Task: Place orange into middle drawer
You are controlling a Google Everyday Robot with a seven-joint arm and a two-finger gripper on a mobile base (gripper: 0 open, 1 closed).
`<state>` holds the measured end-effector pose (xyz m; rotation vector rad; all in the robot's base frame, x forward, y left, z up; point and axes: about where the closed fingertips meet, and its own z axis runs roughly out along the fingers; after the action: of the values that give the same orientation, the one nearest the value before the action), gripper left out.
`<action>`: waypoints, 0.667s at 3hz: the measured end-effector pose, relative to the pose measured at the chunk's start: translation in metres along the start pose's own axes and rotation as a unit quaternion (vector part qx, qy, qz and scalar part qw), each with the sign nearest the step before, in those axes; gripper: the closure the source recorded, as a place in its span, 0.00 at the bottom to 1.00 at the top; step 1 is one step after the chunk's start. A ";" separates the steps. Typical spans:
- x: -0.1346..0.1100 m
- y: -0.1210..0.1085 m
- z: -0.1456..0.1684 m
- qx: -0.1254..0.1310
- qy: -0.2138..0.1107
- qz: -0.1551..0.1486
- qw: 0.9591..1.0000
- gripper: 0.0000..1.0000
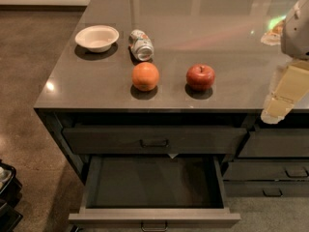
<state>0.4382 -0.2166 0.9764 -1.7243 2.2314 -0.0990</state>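
Far left on the counter (pixel 193 18): white bowl (pixel 96 36), nothing in it; just right of it a drinks can (pixel 140 44) lying on its side; in front of the can, close but apart, the orange (pixel 145 76), near the front edge; apple (pixel 200 77) to its right, clear gap between them; gripper (pixel 277 108) far right, hanging by the counter's front edge, well apart from the orange, nothing seen in it; the claw is spread wide. Below: top drawer (pixel 154 140) shut; middle drawer (pixel 154 182) pulled out, bare inside, almost straight under the orange. Step in hand, as I read it: reach for the orange, not begun. To do it well: travel left above the apple, not through it; come down from the top, centred, since a round fruit likely rolls if nudged off-centre; watch the can behind; squeeze gently; lift, bring it forward past the edge, lower well into the drawer before release so it doesn't bounce out.
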 end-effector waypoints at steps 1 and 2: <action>0.000 0.000 0.000 0.000 0.000 0.000 1.000 0.00; -0.013 -0.005 0.011 -0.007 -0.012 -0.014 1.000 0.00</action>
<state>0.4494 -0.2038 0.9695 -1.7547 2.1974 -0.0697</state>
